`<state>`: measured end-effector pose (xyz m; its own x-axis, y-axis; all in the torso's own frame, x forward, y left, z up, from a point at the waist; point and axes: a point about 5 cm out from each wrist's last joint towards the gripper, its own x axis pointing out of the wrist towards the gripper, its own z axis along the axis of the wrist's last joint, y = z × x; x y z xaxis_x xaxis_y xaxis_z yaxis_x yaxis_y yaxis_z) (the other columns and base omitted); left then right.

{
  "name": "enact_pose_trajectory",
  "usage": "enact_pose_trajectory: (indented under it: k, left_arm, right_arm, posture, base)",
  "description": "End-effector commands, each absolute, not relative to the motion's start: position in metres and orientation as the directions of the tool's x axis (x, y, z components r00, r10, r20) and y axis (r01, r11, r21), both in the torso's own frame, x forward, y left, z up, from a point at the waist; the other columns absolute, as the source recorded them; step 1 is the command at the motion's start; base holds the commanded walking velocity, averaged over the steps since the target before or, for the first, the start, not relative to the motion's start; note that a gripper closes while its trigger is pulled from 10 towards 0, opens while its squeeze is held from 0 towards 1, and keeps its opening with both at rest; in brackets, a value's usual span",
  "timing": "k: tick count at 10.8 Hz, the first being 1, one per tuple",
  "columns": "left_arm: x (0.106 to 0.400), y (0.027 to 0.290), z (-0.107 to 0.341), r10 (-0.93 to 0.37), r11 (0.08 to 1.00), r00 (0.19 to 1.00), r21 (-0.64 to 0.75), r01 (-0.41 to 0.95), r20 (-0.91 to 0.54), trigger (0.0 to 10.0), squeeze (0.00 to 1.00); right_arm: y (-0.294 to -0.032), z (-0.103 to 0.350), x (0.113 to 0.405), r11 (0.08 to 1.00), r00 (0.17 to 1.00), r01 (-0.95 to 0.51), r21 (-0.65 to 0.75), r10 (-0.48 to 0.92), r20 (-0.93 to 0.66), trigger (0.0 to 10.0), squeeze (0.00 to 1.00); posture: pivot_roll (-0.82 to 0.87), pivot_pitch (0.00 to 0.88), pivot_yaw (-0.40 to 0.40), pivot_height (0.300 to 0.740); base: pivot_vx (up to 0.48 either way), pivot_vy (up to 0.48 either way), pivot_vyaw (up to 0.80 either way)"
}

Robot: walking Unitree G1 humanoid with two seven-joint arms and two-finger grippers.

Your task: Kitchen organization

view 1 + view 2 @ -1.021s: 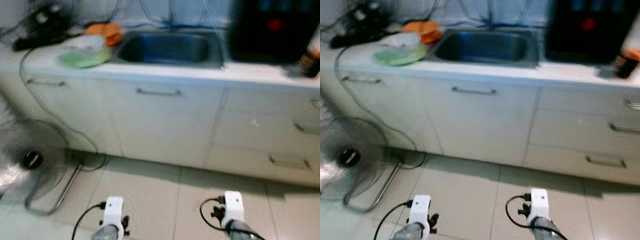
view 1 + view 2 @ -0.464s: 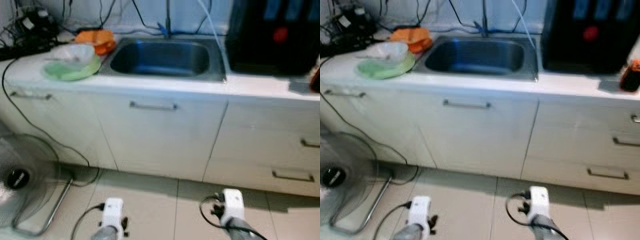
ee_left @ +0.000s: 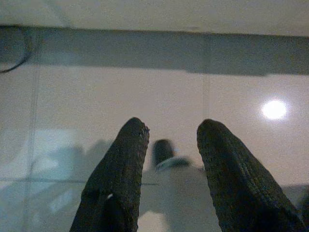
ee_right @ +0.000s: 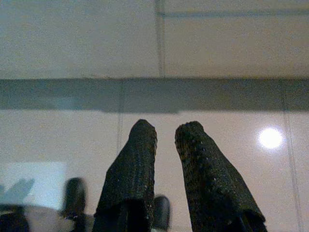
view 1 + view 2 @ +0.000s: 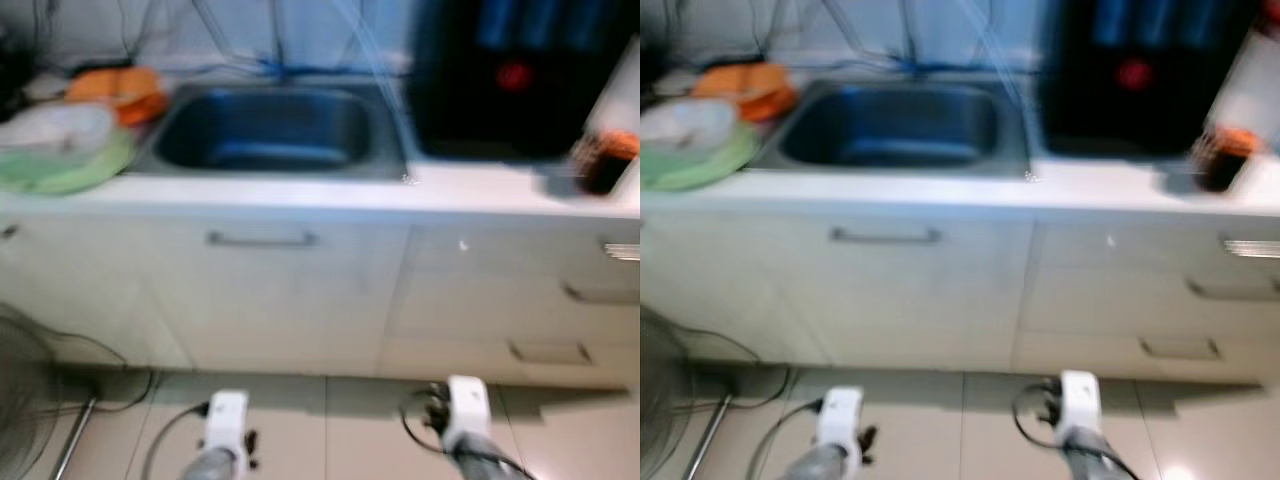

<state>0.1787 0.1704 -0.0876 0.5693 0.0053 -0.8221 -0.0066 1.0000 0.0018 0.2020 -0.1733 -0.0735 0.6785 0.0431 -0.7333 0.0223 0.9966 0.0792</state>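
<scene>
A white kitchen counter (image 5: 470, 190) with a steel sink (image 5: 270, 130) stands ahead of me, blurred. At the left end a white bowl (image 5: 60, 128) rests on a green plate (image 5: 75, 172), with an orange item (image 5: 118, 88) behind it. Both arms hang low over the tiled floor, left arm (image 5: 226, 425) and right arm (image 5: 466, 408). In the left wrist view my left gripper (image 3: 169, 128) is open and holds nothing. My right gripper (image 4: 166, 126) points at the floor, its fingers a narrow gap apart with nothing between them.
A large black appliance (image 5: 510, 75) stands on the counter right of the sink, and a dark jar with an orange top (image 5: 603, 160) at the far right. Cabinet doors and drawers with handles (image 5: 262, 238) face me. A floor fan's stand (image 5: 40, 420) and cable lie at lower left.
The whole picture has shifted: the counter now sits lower and further left in view and looks nearer, so the camera moved. Both arms still hang as before.
</scene>
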Motion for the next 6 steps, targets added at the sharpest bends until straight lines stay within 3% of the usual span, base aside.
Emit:
enact_pose_trajectory:
  k: [1,6]
  left_arm:
    - [0.1778,0.1732,-0.0879,0.015,1.000,0.564,0.007,-0.017,-0.826,10.0,0.00]
    - [0.1777,0.1729,-0.0879,0.012,0.999,0.568,-0.008,-0.034,-0.823,10.0,0.00]
  right_arm:
    - [-0.1683,-0.0755,0.1993,0.996,0.665,0.006,0.086,0.060,-0.744,10.0,0.00]
    - [-0.1675,-0.0753,0.1997,0.996,0.667,0.007,0.089,0.061,-0.742,10.0,0.00]
  posture:
    - [0.06,0.000,0.044,0.740]
    - [0.06,0.000,0.045,0.740]
  base:
    - [0.330,0.000,0.00]
    - [0.000,0.000,0.00]
